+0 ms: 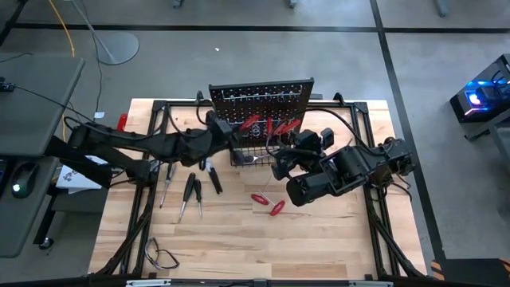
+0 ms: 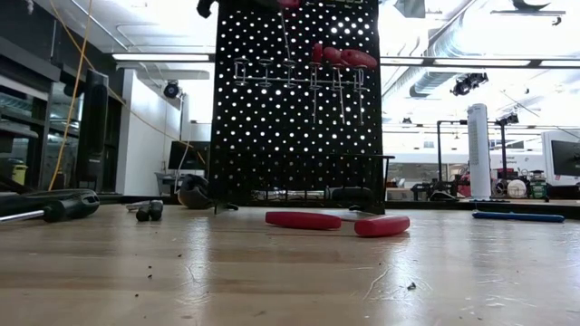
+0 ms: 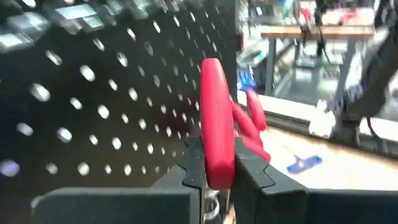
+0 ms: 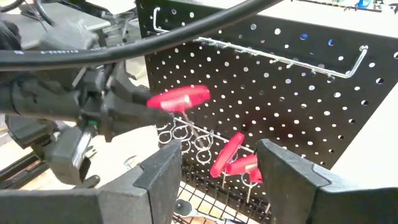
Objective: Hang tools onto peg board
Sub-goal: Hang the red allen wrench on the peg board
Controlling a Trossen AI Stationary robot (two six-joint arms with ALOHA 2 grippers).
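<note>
Red-handled screwdriver clamped in left gripper (handle upright), beside peg board

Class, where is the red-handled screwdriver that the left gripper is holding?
In the right wrist view, the red-handled screwdriver sits in the left gripper against the peg board, above the wire ring holders and beside three red-handled tools already hanging there.

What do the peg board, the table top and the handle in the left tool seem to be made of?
Peg board: likely painted sheet metal, matte black with even punched holes. Table top: wood, pale planks with visible grain, unpainted. Screwdriver handle clamped in the left tool: probably moulded plastic, smooth glossy red; rubber coating can't be ruled out.
</note>
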